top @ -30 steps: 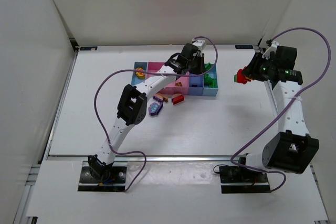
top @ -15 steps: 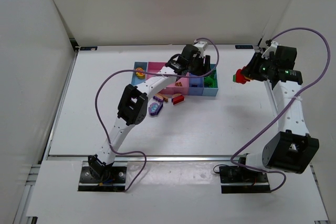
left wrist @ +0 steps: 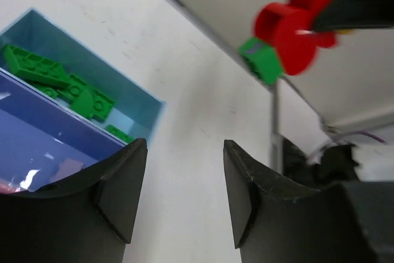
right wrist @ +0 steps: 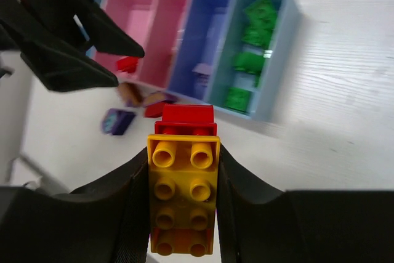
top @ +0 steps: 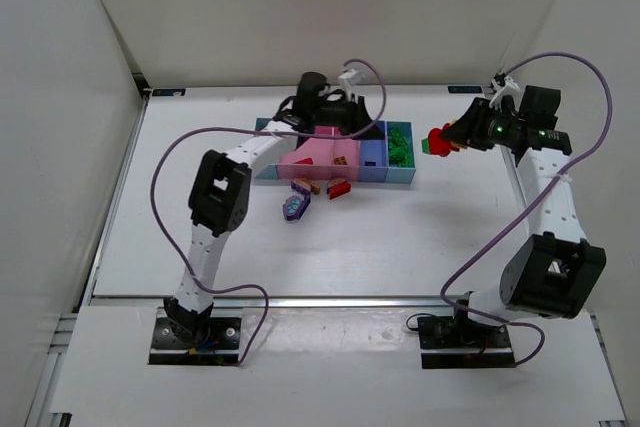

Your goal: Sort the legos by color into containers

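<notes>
Holding a lego stack (right wrist: pixel 183 207), the right end effector (right wrist: pixel 183 170) hangs above the counter (top: pixel 400 237), off the right end of the containers (top: pixel 402 177) and apart from them. In the stack, a yellow studded brick lies nearest the wrist camera and a red block sits between it and a green one at the far end. The left wrist view also shows a round red part and a small green bit on it. Both fingers are clamped snug on the sides of the yellow brick.

The containers are a joined row, open on top. The bins that show run pink, pink, blue, then light blue at the right end; the left end is partly hidden by the left arm. Green legos (right wrist: pixel 251 60) sit piled in the right light blue bin. A small purple piece (right wrist: pixel 203 69) lies in the blue bin and a red piece (right wrist: pixel 127 63) in a pink bin.

Three pieces lie loose on the counter just in front of the row: a purple lego (top: pixel 296 207), a red lego (top: pixel 339 188) and an orange-brown lego (top: pixel 308 185). The red and orange-brown ones are close together, the purple one a bit nearer the arm bases.

The left end effector (left wrist: pixel 183 152) hovers over the back of the row. Its fingers are part open, with nothing between them and touching nothing. Its camera looks past the blue and light blue bins toward the held stack.
</notes>
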{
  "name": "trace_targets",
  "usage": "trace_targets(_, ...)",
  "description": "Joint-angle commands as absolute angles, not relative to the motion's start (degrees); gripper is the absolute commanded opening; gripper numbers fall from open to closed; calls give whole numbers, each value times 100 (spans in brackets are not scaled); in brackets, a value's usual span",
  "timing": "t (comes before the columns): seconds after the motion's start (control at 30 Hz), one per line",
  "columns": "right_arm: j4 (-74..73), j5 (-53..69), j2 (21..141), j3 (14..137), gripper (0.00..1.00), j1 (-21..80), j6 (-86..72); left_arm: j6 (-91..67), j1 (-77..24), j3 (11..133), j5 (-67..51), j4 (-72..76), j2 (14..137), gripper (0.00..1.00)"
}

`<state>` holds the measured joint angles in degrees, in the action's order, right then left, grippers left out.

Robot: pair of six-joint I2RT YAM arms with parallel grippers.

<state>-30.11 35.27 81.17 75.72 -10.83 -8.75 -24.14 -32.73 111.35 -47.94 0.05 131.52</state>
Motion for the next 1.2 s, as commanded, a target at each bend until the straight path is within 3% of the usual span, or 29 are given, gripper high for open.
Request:
trace_targets(0.0,-2286,5412,8357,7488,0,-1160,-1255,-3477,-2910,10514,-7002,2058,12192,63)
trace_targets(0.1,-1785,6151,8490,7462,0,-1134,-1590,-4708,-2751,10055,-7619,3003,12120,66)
trace_targets(0.33,-1117,6741,8719,7453,0,-844,-2258,-5835,-2672,9941,-7937,4314,12146,69)
trace_targets(0.63,-853,6759,8842,7576,0,113,-2390,-5906,-2637,9773,-7954,4333,12041,72)
trace_targets(0.8,-888,6750,8921,7725,0,202,-2364,-5898,-2628,9747,-7954,4333,12023,77)
trace_targets(1.17,-853,6732,9079,7954,0,290,-2338,-5898,-2760,9835,-8051,4403,12129,76)
